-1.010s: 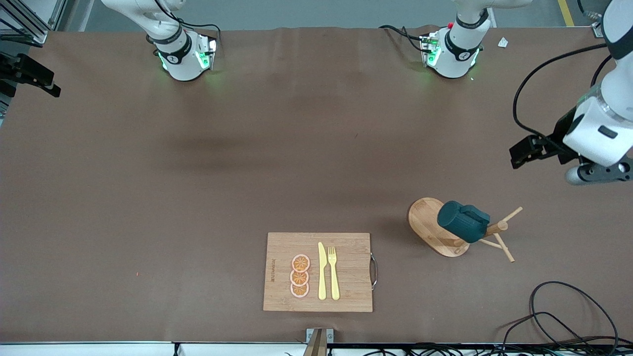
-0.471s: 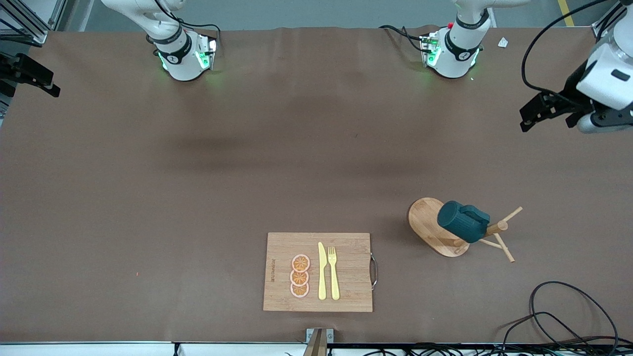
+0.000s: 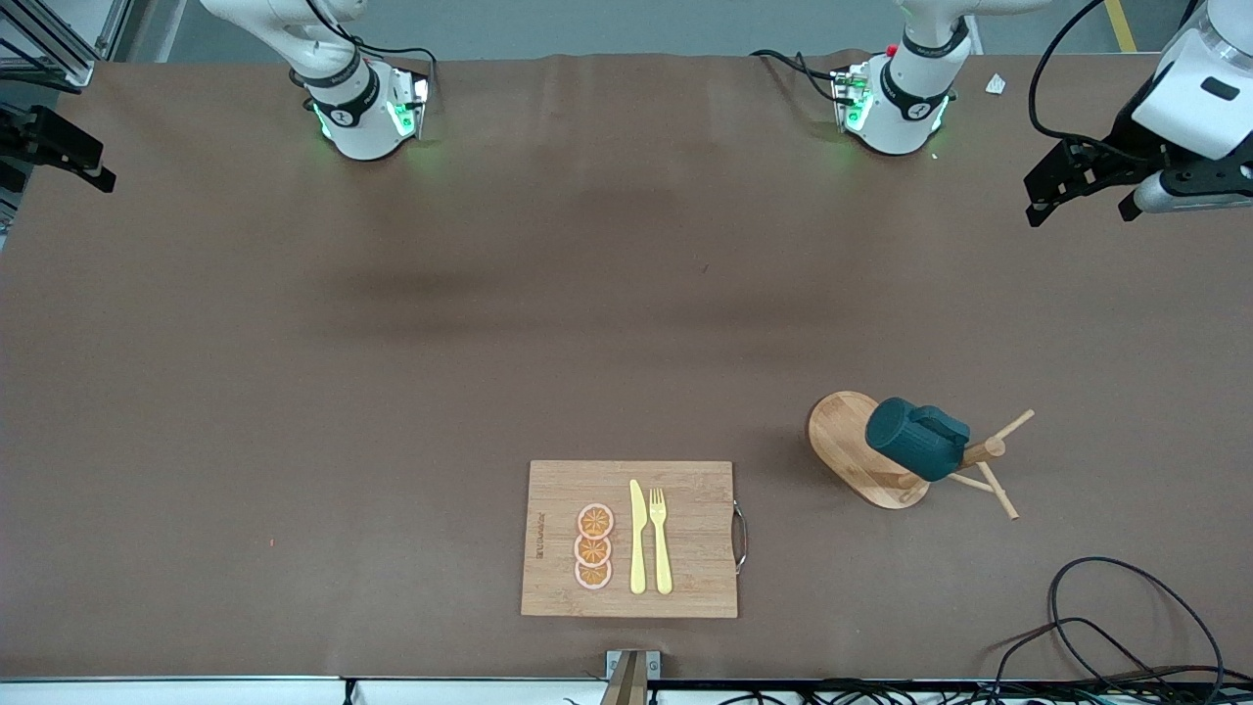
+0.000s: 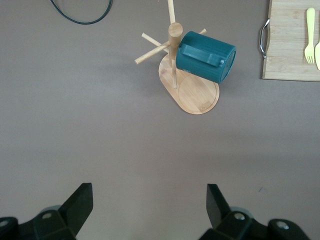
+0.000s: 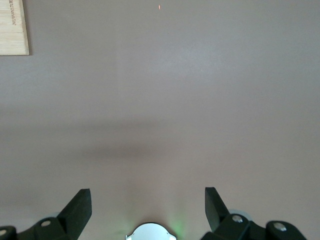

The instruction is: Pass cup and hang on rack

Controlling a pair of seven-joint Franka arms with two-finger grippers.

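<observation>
Judged nearly finished: cup (image 3: 917, 440) hung on rack (image 3: 848, 438), tipped on its side with the handle hooked over a peg beside the central post, body clear of the oval base and gripped by nothing. Nothing left but parking the arms, by the look of it

Left gripper (image 4: 148, 207) up over bare table toward the left arm's end, well apart from the rack, fingers spread wide and empty. Right gripper (image 5: 147, 207) over bare table close to its own base, fingers likewise spread with nothing between them; seen in its wrist view and at the front view's left edge, waiting

Cup's mouth turned sideways, interior not visible, so contents could not be told. Cutting board (image 3: 553, 490) sat toward the middle of the table, nearer to the front camera than the rack, carrying three orange slices (image 3: 594, 546), a yellow knife (image 3: 637, 537) and a yellow fork (image 3: 661, 540) laid side by side
</observation>
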